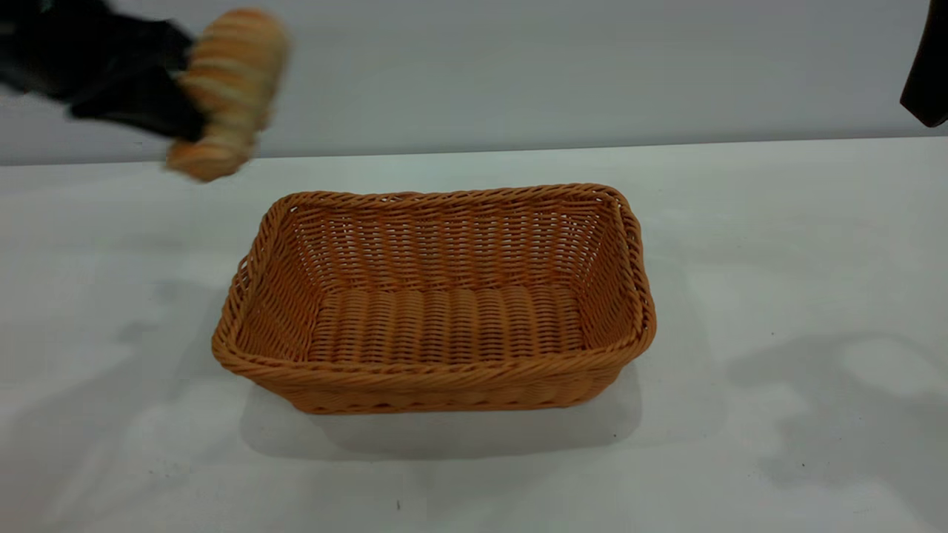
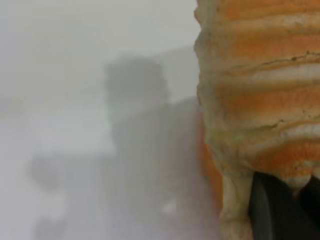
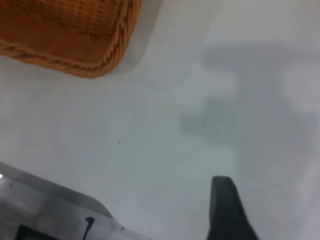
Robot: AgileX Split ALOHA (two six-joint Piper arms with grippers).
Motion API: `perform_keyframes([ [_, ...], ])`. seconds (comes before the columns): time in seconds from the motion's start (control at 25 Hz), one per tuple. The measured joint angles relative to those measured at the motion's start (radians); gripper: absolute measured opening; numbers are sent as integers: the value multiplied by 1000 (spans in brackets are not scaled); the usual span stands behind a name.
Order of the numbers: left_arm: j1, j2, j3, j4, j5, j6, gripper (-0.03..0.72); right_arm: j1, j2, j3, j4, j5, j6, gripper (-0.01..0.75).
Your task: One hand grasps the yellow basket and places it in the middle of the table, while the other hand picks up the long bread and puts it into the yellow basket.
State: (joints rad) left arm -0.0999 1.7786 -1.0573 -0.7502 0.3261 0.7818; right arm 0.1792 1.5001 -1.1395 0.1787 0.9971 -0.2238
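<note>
The yellow basket (image 1: 437,296) stands empty on the white table (image 1: 778,244), near its middle. My left gripper (image 1: 185,104) is up in the air at the far left, behind and left of the basket, shut on the long bread (image 1: 231,89). The bread hangs tilted, well above the table. In the left wrist view the ridged bread (image 2: 260,100) fills the right side of the frame with a black finger (image 2: 277,210) against it. My right gripper (image 1: 927,74) is raised at the far right edge, away from the basket. One finger (image 3: 225,205) shows in its wrist view, with nothing held.
The basket's corner (image 3: 100,60) shows in the right wrist view, with bare tabletop beside it. A grey metal table edge (image 3: 60,210) lies close to the right arm. Shadows of the arms fall on the table on both sides of the basket.
</note>
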Motion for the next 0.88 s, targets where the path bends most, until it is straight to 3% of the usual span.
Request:
perform_keyframes([
  [0.24,-162,53,0,-64,0,135,64,0,0,0,0,0,0,490],
  [0.36,-198,100,0,-71,-12,155,132,0,0,0,1,-1,0,490],
  [0.64,-204,115,0,-50,32,103,439,0,0,0,0,-1,0,490],
  [0.76,-190,37,0,32,86,7,498,0,-3,0,-4,24,2,490],
  [0.88,-134,-104,0,156,164,-202,512,0,-29,0,-28,78,31,490],
])
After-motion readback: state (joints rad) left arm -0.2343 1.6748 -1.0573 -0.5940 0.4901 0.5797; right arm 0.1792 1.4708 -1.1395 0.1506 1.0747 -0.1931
